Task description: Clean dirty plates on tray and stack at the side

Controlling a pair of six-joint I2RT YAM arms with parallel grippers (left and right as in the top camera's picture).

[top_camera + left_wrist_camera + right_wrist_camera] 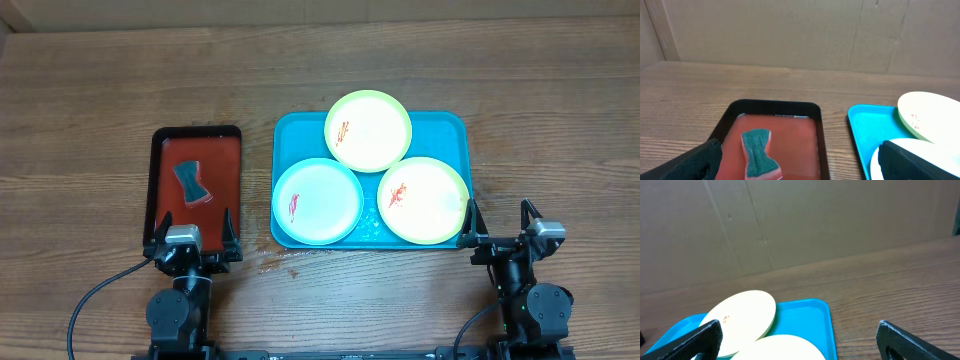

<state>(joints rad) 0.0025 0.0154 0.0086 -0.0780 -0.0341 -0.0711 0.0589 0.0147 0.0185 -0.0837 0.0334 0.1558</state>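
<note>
Three plates lie on the turquoise tray (440,125), each with a small red smear: a yellow-green one (368,131) at the back, another yellow-green one (423,199) at the front right, and a light blue one (318,202) at the front left. My left gripper (194,230) stands open at the near end of the red tray, holding nothing. The right gripper (498,222) is open and empty just off the turquoise tray's front right corner. The right wrist view shows both yellow-green plates (742,312) (785,347) on the tray (812,315).
A red tray with a black rim (225,165) lies left of the turquoise one and holds a green-topped sponge (190,181), also seen from the left wrist as the sponge (759,152). A wet patch (290,262) marks the wooden table in front. Cardboard walls stand behind.
</note>
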